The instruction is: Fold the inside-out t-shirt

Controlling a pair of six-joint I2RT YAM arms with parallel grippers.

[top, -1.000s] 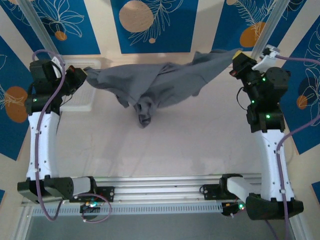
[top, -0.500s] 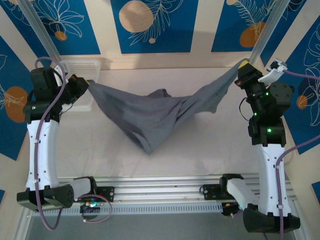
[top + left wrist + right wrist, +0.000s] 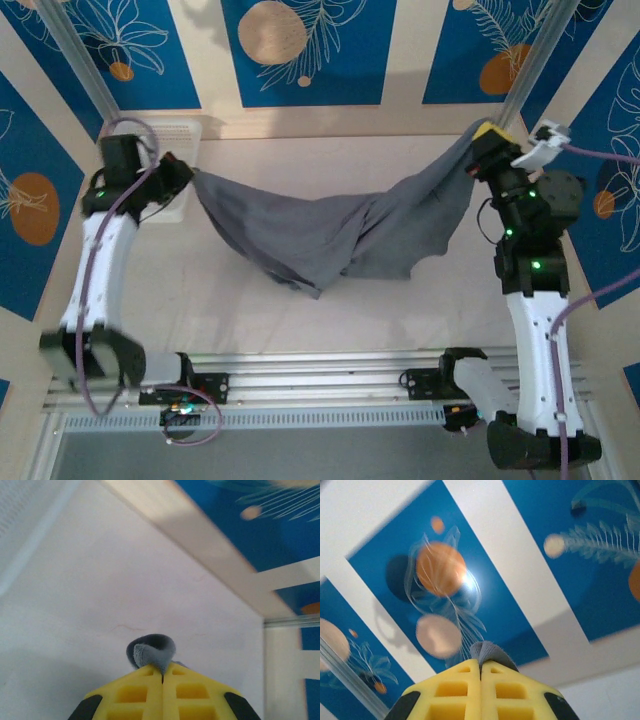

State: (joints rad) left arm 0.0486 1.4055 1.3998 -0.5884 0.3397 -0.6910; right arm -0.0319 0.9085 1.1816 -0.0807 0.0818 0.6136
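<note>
Grey t-shirt strung between both claws above the desk.
I see the desk (image 3: 200,300) with the inside-out t-shirt (image 3: 330,235) sagging like a hammock from its left side to its right, the lowest fold near the middle. The white basket (image 3: 165,130) sits at the far left corner. The left gripper (image 3: 186,172) and right gripper (image 3: 478,138) are each clamped tight on a pinch of cloth.

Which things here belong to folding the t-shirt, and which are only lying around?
Part of the job: grey t-shirt, left gripper, right gripper, both shut on its cloth.
Just lying about: white basket at the far left corner of the table.
</note>
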